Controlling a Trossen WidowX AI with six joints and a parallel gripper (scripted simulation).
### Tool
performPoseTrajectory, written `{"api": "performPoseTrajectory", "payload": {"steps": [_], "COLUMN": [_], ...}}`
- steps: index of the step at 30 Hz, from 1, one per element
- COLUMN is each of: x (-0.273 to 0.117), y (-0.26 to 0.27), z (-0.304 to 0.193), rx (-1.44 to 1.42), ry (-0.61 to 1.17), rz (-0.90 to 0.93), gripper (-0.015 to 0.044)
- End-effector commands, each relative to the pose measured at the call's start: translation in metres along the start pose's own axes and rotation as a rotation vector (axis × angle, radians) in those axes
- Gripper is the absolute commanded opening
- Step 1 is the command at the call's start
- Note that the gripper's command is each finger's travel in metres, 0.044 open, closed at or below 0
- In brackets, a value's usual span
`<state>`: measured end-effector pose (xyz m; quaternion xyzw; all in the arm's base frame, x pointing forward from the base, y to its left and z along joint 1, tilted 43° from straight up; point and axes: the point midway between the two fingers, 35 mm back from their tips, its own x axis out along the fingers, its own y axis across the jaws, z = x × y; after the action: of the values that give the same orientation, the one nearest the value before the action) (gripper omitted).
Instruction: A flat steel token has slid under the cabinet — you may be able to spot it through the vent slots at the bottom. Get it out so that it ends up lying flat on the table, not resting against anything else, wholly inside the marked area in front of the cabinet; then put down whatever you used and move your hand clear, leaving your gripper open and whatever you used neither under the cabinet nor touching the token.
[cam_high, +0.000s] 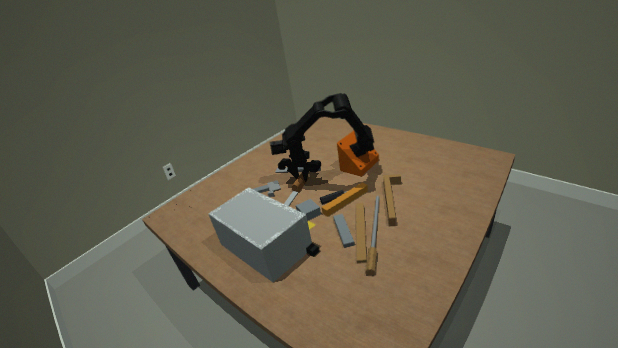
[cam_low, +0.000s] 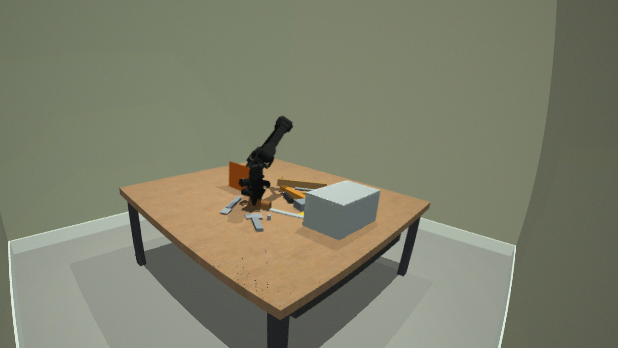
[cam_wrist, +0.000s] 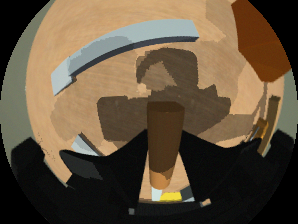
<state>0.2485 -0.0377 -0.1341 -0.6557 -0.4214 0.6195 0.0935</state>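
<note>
My gripper (cam_high: 300, 179) (cam_low: 257, 202) (cam_wrist: 161, 132) is shut on the brown wooden handle (cam_high: 298, 184) (cam_low: 265, 204) (cam_wrist: 165, 117) of a tool, low over the table. The tool's thin pale blade (cam_high: 291, 199) (cam_low: 286, 213) (cam_wrist: 156, 194) points toward the grey cabinet (cam_high: 287, 250) (cam_low: 340, 210). Its far end is hidden behind the cabinet in the top view and lies close to the cabinet in the exterior view. A bit of yellow (cam_high: 311, 226) (cam_low: 301, 214) (cam_wrist: 171, 196) shows beside the cabinet. The steel token and the vent slots are not visible.
A grey block (cam_high: 308, 208) lies right of the blade. An orange bar (cam_high: 345, 199), a black bar (cam_high: 331, 196), a flat grey bar (cam_high: 344, 231), wooden pieces (cam_high: 360, 232) and a long rod (cam_high: 375, 222) lie farther right. A T-shaped grey piece (cam_low: 256, 222) and a grey strip (cam_wrist: 135, 34) lie near the gripper.
</note>
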Motion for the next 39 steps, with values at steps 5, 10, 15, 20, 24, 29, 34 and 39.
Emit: {"api": "performPoseTrajectory", "payload": {"steps": [5,10,15,20,24,29,34,39], "x": [-0.0003,-0.0003,-0.0002,-0.0003,-0.0003,0.0016,0.0011,0.0011], "y": [0.0028,0.0028,0.0028,0.0028,0.0026,0.0024,0.0028,0.0028], "z": [0.0009,0.0009,0.001,0.0008,0.0007,0.0017,0.0011,0.0011], "rx": [-0.001,-0.001,-0.001,-0.005,-0.005,-0.003,-0.008,-0.008], "ry": [0.0,0.0,0.001,0.002,0.002,0.002,0.002,0.002], "rz": [0.001,0.001,0.006,0.008,0.008,0.008,0.008,0.008], "gripper": [0.0079,0.02,0.0253,0.027,0.027,0.027,0.0191,0.0119]}}
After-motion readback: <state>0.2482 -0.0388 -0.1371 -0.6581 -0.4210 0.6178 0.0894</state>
